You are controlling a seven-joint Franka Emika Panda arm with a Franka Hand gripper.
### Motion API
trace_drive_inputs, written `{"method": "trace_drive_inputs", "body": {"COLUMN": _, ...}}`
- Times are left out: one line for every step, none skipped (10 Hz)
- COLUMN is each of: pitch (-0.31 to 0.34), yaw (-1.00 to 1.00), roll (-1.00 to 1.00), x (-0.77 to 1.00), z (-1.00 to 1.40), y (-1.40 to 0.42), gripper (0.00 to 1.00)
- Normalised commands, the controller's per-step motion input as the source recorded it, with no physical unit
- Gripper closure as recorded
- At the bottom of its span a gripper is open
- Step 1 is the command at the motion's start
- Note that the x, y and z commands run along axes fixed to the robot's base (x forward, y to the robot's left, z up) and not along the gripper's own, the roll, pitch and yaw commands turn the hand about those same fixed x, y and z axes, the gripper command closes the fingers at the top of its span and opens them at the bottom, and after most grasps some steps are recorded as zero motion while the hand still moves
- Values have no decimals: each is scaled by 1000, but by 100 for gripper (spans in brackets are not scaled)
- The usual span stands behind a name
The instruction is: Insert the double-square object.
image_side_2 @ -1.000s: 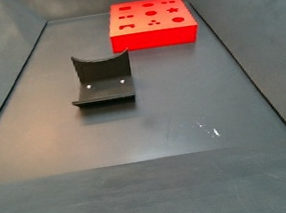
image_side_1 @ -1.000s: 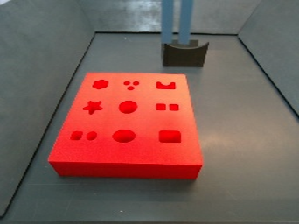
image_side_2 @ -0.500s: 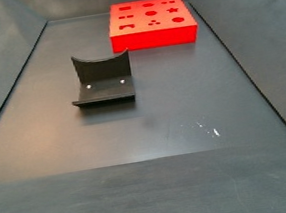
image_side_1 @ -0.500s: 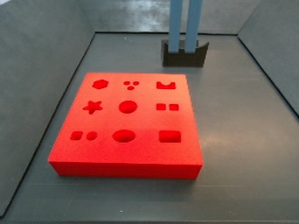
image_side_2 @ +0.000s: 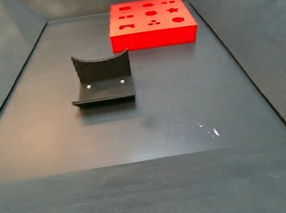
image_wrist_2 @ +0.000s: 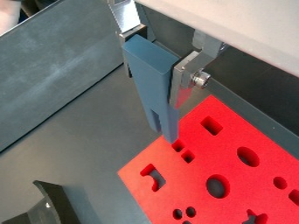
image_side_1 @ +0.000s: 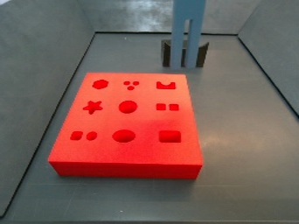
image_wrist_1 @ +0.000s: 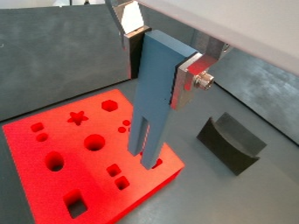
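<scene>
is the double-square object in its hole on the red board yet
No. The gripper holds the double-square object upright above the red board, prongs outside any hole.

The tall slate-blue plastic double-square object, two parallel square prongs split by a narrow slot, is hanging upright, prongs pointing down, clamped between the gripper fingers above the floor.

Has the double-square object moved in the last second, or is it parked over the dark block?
Yes. In a side view the double-square object, held by the gripper, has moved lower, still in line with the dark block.
</scene>
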Motion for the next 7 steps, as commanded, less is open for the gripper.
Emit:
{"method": "trace_drive_inputs", "body": {"pitch": 93, "yaw": -491, "roll": 0, "x": 0, "z": -480, "y": -423, "gripper": 100}}
{"method": "trace_drive_inputs", "body": {"pitch": 36, "yaw": -514, "roll": 0, "x": -80, "z": -406, "y": -343, "gripper": 100}}
{"method": "trace_drive_inputs", "body": {"pitch": 0, "yaw": 0, "roll": 0, "x": 0, "z": -29, "y": 0, "gripper": 100}}
{"method": "trace_drive_inputs", "body": {"pitch": 0, "yaw": -263, "roll": 123, "x": 40, "z": -443, "y": 0, "gripper": 100}}
{"method": "trace_drive_inputs", "body": {"pitch": 0, "yaw": -343, "roll": 37, "x": 0, "z": -411, "y": 77, "gripper": 100}}
{"method": "trace_drive_inputs", "body": {"pitch": -11, "yaw": 0, "roll": 0, "x": 0, "z": 0, "y": 0, "gripper": 100}}
{"method": "trace_drive_inputs", "body": {"pitch": 0, "yaw": 0, "roll": 0, "x": 0, "z": -26, "y": 0, "gripper": 100}}
